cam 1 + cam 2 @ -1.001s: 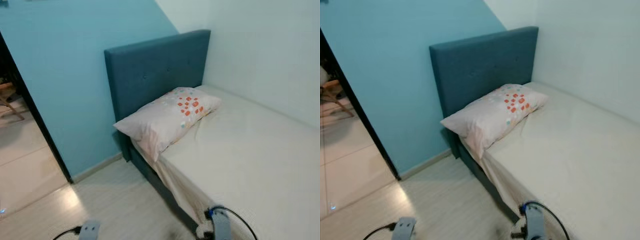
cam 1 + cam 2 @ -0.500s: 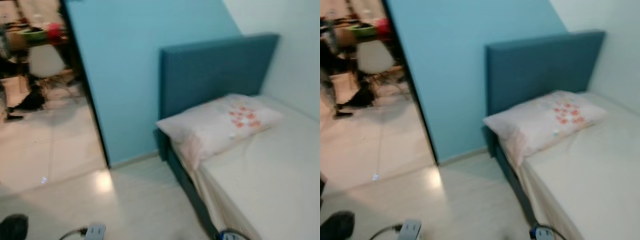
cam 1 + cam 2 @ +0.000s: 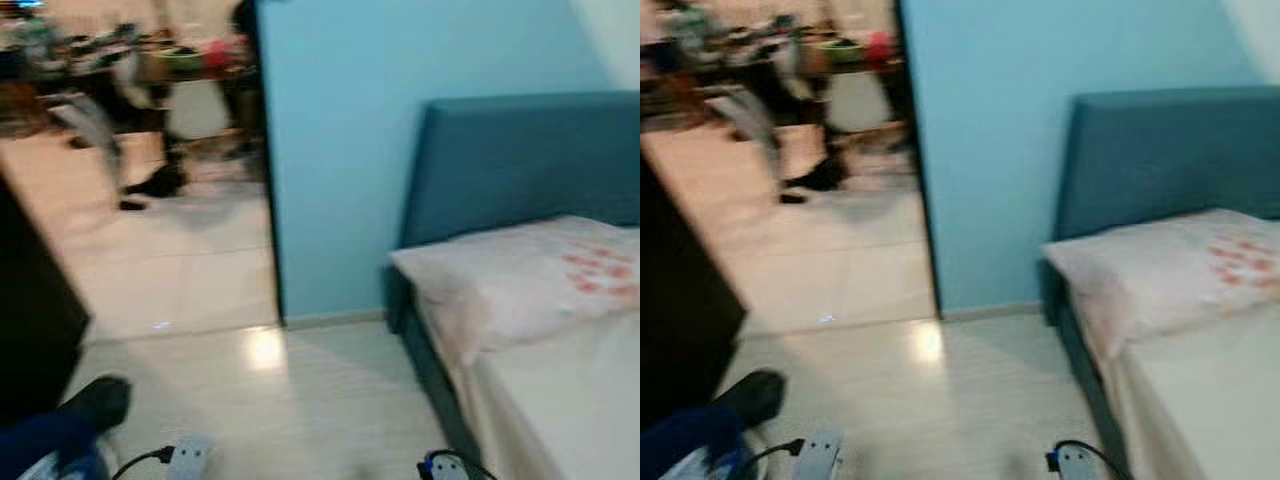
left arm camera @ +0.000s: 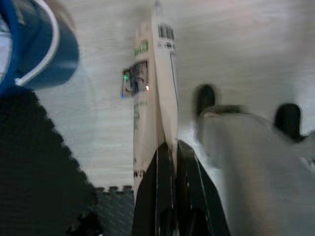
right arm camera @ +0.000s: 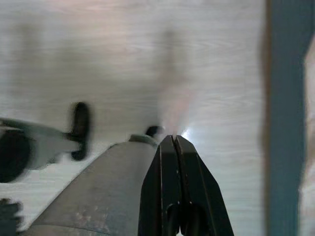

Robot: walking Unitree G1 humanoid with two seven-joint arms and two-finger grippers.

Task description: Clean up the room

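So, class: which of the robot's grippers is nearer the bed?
Right. The right gripper hangs beside the bed frame; the left gripper, pinching a flat packet, hangs farther off over the floor.

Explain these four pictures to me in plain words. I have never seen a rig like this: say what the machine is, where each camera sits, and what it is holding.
This is a robot with two silver arms, tidying a room. The two wide pictures come from the stereo camera on its head, looking forward and down; they are blurred. They show a bed with a pillow, a blue headboard, a blue wall and a pale floor, with a doorway to another room.

The other two pictures come from cameras on the wrists, looking along each end effector's black fingers. The left end effector is shut on a flat white packet with a barcode. The right end effector is shut and holds nothing.
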